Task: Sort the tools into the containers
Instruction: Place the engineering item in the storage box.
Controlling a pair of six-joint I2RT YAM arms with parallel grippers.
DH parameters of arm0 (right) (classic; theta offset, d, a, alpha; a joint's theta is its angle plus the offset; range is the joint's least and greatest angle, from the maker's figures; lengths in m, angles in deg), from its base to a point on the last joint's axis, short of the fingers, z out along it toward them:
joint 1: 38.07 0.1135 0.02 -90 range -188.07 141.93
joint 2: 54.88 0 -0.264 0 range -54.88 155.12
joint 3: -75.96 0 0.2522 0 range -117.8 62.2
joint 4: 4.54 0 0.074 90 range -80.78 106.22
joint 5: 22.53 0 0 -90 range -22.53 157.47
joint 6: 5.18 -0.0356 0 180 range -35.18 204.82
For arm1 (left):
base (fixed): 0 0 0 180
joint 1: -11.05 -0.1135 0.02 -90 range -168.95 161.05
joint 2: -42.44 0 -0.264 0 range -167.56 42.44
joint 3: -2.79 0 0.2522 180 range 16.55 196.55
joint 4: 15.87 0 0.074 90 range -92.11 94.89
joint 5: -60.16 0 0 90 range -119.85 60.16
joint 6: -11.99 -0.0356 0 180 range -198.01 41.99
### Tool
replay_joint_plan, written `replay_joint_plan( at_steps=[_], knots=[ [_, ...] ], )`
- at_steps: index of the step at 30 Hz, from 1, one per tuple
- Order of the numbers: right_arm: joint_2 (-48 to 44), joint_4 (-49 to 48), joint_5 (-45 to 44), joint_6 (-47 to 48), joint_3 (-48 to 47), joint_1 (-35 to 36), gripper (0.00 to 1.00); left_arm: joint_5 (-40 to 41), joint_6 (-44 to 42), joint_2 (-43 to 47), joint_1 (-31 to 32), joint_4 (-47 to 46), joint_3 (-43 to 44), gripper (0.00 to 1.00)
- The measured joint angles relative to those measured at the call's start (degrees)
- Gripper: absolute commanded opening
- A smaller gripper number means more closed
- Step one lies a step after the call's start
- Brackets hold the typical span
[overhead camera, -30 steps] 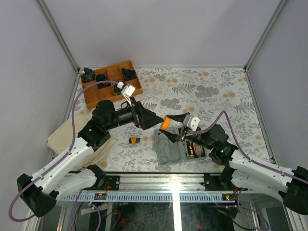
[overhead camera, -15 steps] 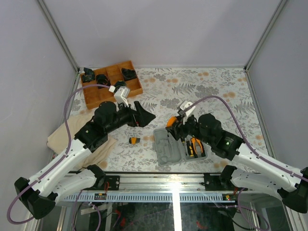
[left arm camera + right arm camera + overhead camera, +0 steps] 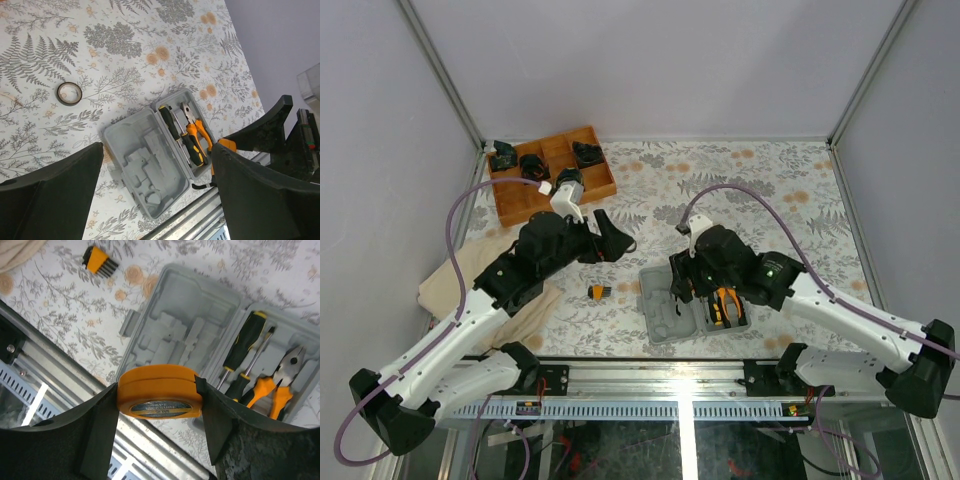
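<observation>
Tape measure [image 3: 159,399], orange, is clamped in the right gripper [image 3: 157,390] above the open grey case [image 3: 175,315]; left gripper [image 3: 156,150] gapes wide, holding nothing.

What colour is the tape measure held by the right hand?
The tape measure is orange; the right wrist view shows it best.

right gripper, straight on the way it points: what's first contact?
Likely the grey case, its empty moulded half: the right gripper, holding the orange tape measure, points down at it. The tape measure would touch first; the gap is unclear.
</observation>
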Motion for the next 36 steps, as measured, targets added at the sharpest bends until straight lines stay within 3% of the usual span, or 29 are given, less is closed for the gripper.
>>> replay_joint_plan(
  at_steps=[8,12,27,36],
  knots=[
    [6.10,3.89,1.84,-5.73,-0.13,0.00,0.18,4.15,0.00,0.00,0.00,2.16,-0.02,0.87],
    [11.39,4.63,2.36,-8.04,-1.38,0.00,0.23,6.56,-0.09,0.31,0.00,3.80,-0.11,0.87],
    [35.06,5.20,3.72,-10.40,-13.27,-0.02,0.26,16.57,-6.67,6.99,-0.02,9.42,-0.76,0.88],
    [41.75,5.25,-0.57,-10.95,-18.91,-0.52,0.30,18.23,-9.51,8.28,-0.02,11.41,-2.29,0.87]
  ],
)
